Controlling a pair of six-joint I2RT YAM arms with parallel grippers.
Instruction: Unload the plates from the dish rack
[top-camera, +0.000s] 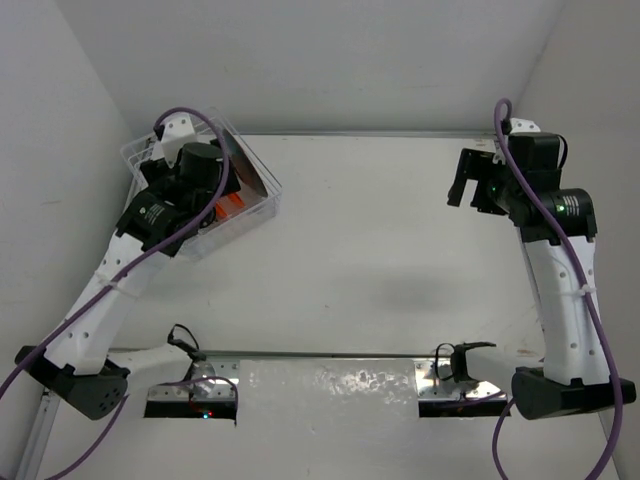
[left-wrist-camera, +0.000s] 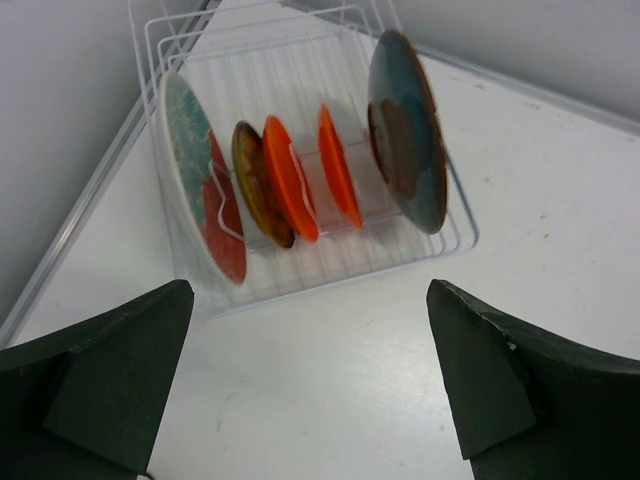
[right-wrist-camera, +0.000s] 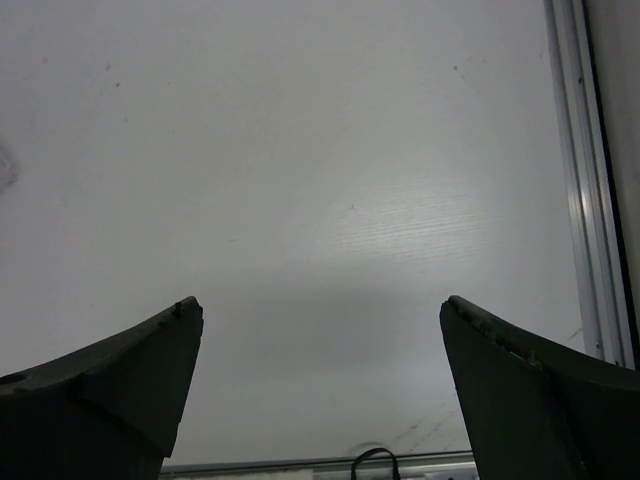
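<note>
Plates (left-wrist-camera: 290, 180) stand on edge in the dish rack (left-wrist-camera: 330, 275) at the bench's (right-wrist-camera: 300, 150) far left corner. Rims point up and faces look along the row, which crosses my left wrist view side to side. My left claw (left-wrist-camera: 308, 290), spread wide, hovers before them; my right claw (right-wrist-camera: 320, 305) hangs spread over the bench. Best practice, as I judge it — straddle one rim edge-on, pinch, lift straight up.

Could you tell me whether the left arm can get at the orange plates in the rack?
Probably yes: the left gripper is open facing the dish rack, nothing covers the orange plates, though the yellow-gold plate stands close.
</note>
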